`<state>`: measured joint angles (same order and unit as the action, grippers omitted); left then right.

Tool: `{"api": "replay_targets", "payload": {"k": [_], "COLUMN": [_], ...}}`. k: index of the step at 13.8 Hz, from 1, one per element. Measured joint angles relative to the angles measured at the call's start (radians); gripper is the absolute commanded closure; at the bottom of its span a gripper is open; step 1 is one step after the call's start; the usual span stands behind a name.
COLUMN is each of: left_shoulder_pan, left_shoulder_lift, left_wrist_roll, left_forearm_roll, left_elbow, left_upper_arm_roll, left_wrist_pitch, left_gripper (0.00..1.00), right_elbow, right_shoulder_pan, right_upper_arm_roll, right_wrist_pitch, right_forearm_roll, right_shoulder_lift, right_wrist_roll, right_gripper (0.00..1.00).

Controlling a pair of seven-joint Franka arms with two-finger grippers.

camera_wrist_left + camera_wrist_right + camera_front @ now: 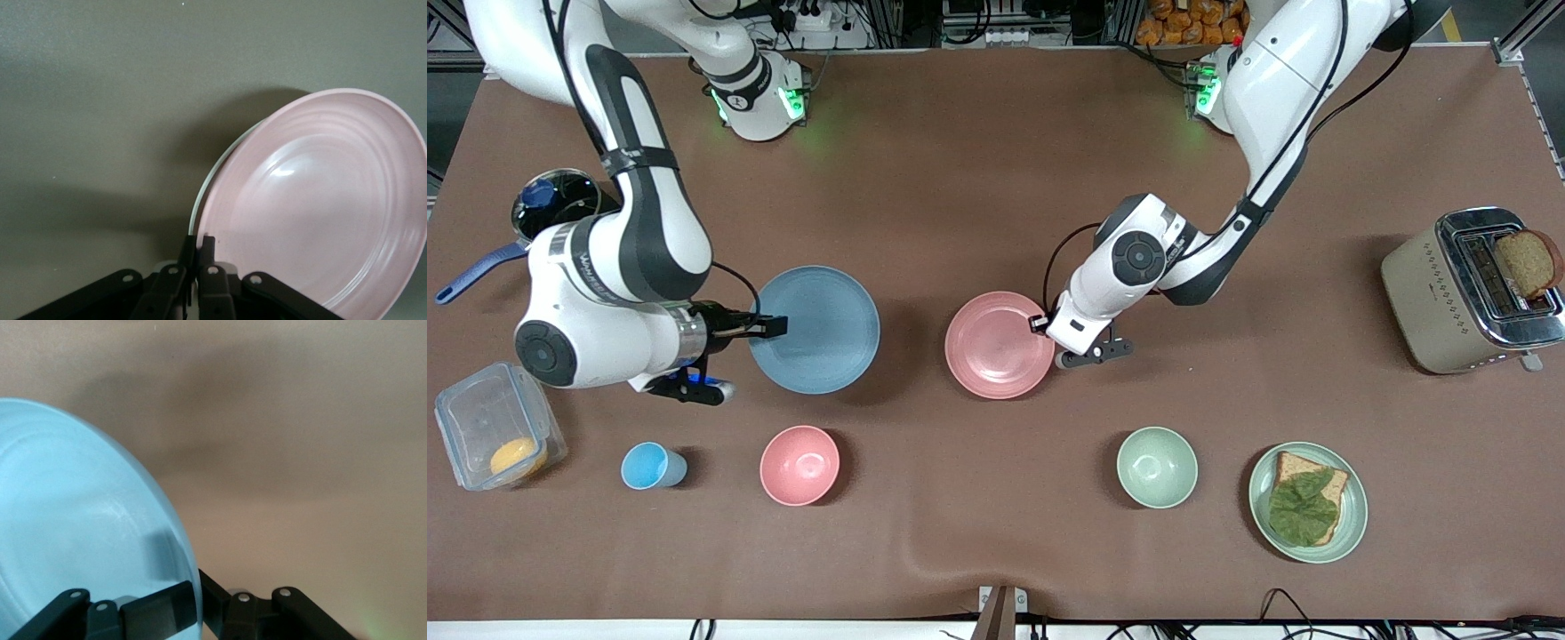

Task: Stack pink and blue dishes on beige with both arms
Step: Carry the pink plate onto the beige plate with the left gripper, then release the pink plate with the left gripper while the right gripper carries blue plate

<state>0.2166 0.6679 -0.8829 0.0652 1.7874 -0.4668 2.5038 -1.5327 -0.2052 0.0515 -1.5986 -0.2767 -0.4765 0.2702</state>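
Note:
The light blue plate (818,331) is toward the right arm's end of the table and casts a shadow on the cloth. My right gripper (770,327) is shut on its rim, one finger (160,610) on top and one below, with the blue plate (73,520) at the lower left of that view. The pink plate (1000,345) is at mid-table. My left gripper (1041,324) is shut on its rim. In the left wrist view the pink plate (320,200) covers all but a thin pale edge (198,203) of what seems to be the beige plate under it; the front view hides it.
Nearer the front camera stand a small blue cup (653,466), a pink bowl (799,465), a green bowl (1157,467) and a green plate (1352,524) with bread and lettuce. A toaster (1449,293), a plastic box (480,418) and a pot (551,204) are at the table's ends.

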Motion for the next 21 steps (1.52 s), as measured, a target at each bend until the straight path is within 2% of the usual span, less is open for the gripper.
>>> {"api": "replay_targets", "payload": {"k": [1,3,7,8,9,10,13,15,18,21], "left_shoulder_pan": [0.0,0.0,0.001,0.003,0.004,0.005,-0.005,-0.048,-0.194,-0.376], "left_shoulder_lift": [0.001,0.004,0.005,0.005,0.005,0.005,-0.003,-0.054,-0.236,-0.408], "left_wrist_roll": [0.0,-0.003,-0.042,-0.043,-0.044,-0.045,-0.047,-0.047,-0.005,0.257], "left_forearm_roll": [0.0,0.0,0.0,0.0,0.0,0.0,0.0,0.002,0.045,0.052], "left_elbow": [-0.001,-0.003,-0.005,-0.005,-0.005,-0.007,-0.024,-0.046,-0.072,-0.071], "left_upper_arm_roll": [0.0,0.001,0.001,0.001,0.001,0.001,0.006,0.012,0.016,0.02], "left_wrist_pitch": [0.0,0.0,0.0,0.0,0.0,0.0,0.002,-0.058,-0.278,-0.467], "left_gripper": [1.0,0.91,0.88,0.69,0.22,0.0,0.0,0.0,0.0,0.0], "right_elbow": [0.003,0.004,0.005,0.005,0.005,0.005,0.006,0.006,0.014,0.023], "right_shoulder_pan": [-0.006,-0.008,-0.01,-0.012,-0.015,-0.018,-0.033,-0.037,-0.09,-0.194], "right_upper_arm_roll": [-0.001,-0.007,-0.017,-0.018,-0.019,-0.019,-0.019,-0.019,-0.021,-0.021], "right_wrist_pitch": [0.001,0.003,0.004,0.005,0.005,0.005,0.005,0.005,0.001,-0.041], "right_forearm_roll": [0.0,-0.014,-0.041,-0.042,-0.043,-0.043,-0.044,-0.044,-0.045,-0.045], "right_shoulder_lift": [0.0,0.0,0.0,0.0,0.0,0.0,0.0,0.0,0.001,0.001], "right_wrist_roll": [0.013,0.034,0.058,0.059,0.062,0.067,0.079,0.081,0.083,0.158], "right_gripper": [1.0,1.0,1.0,1.0,1.0,1.0,1.0,1.0,1.0,1.0]}}
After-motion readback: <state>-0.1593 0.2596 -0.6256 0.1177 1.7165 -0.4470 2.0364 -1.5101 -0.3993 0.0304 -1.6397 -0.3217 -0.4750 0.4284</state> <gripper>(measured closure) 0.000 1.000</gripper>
